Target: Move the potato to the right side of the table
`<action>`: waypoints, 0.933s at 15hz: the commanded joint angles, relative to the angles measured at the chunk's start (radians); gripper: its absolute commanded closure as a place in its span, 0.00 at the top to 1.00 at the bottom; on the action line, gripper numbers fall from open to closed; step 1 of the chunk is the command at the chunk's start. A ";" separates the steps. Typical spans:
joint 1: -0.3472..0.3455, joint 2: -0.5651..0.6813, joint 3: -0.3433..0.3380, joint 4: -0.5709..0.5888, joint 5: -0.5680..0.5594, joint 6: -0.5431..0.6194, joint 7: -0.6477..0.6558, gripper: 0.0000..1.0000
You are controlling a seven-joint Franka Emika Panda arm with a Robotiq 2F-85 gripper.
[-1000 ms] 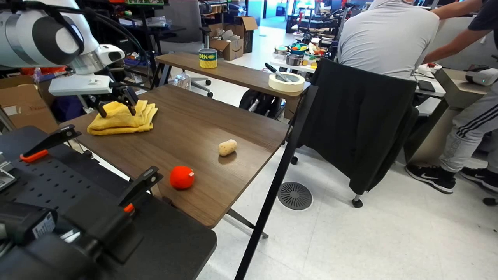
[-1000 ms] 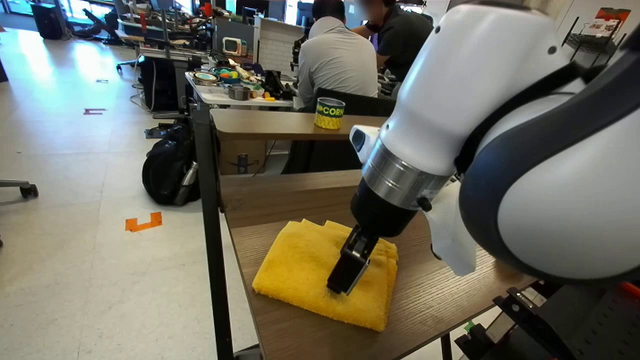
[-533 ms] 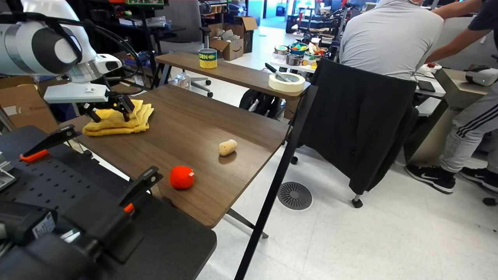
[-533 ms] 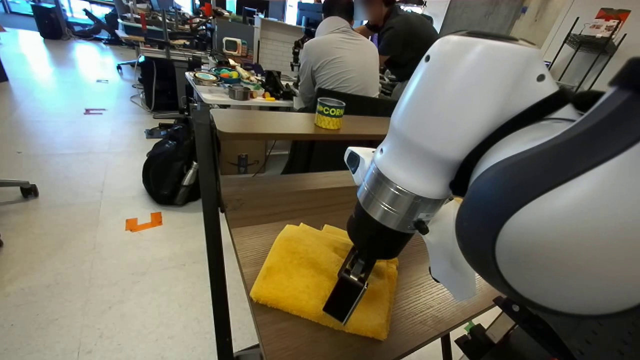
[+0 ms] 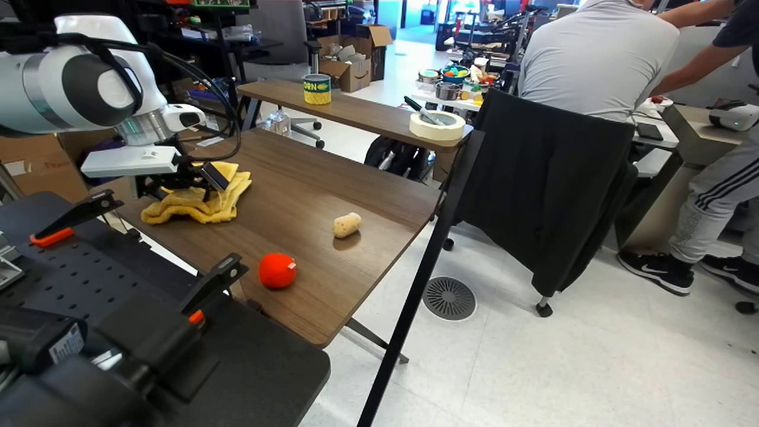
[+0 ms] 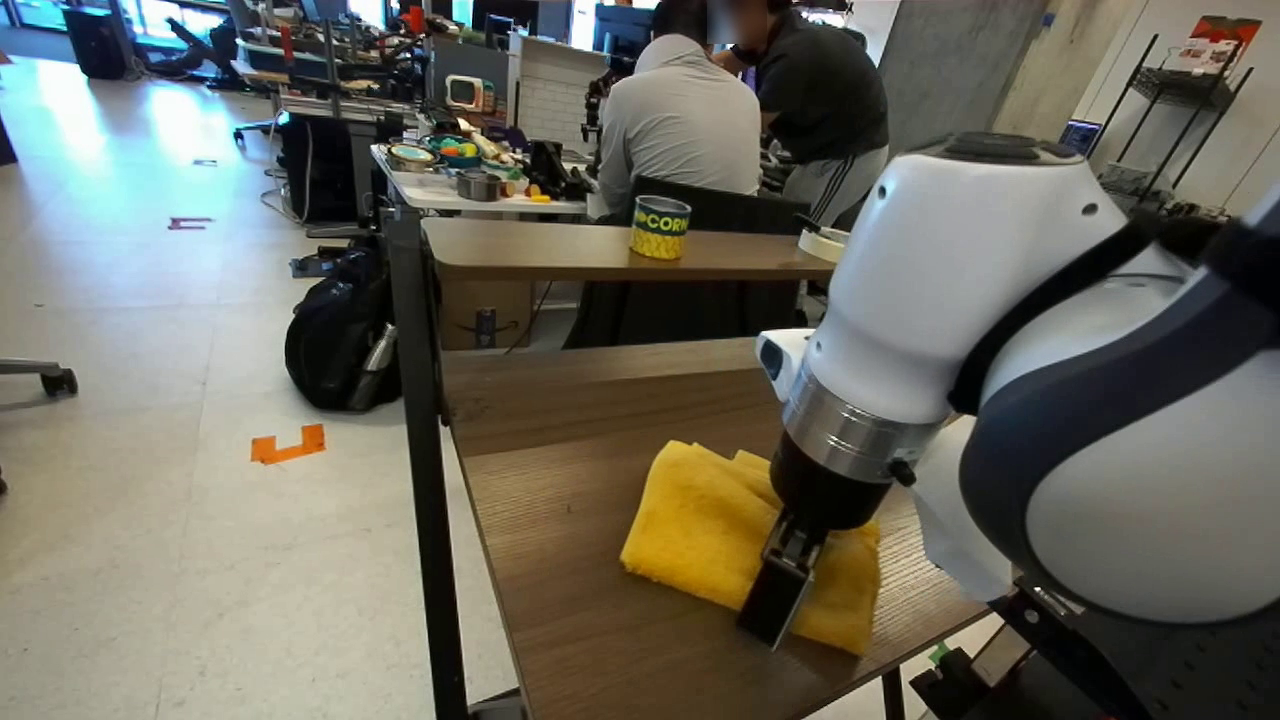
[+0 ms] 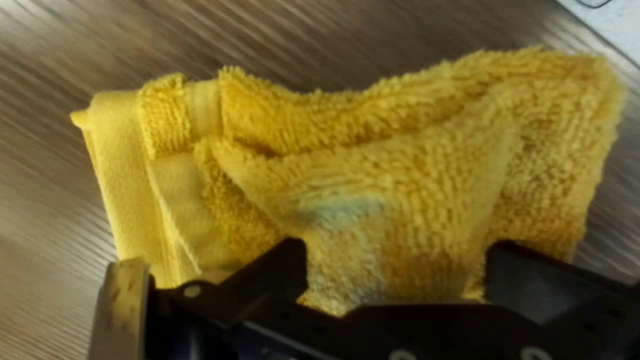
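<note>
Potato (image 5: 347, 225) lies on its side on the brown counter (image 5: 284, 178), near the red ball (image 5: 277, 271): beyond it and to its right in an exterior view. Long axis slants lower left to upper right there, lower end turned roughly toward the ball. Claw (image 7: 396, 252) well apart from the ball, jaws spread wide, yellow cloth (image 7: 400, 165) showing between them. Versus one second ago: cloth closer to the ball and rumpled, claw lower; potato and ball unchanged in position.
</note>
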 commanded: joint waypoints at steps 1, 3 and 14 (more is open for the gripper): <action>0.115 0.056 -0.186 -0.043 -0.023 0.022 0.130 1.00; 0.139 0.085 -0.256 -0.058 0.005 0.062 0.189 1.00; 0.104 0.063 0.012 0.020 0.167 0.166 0.265 1.00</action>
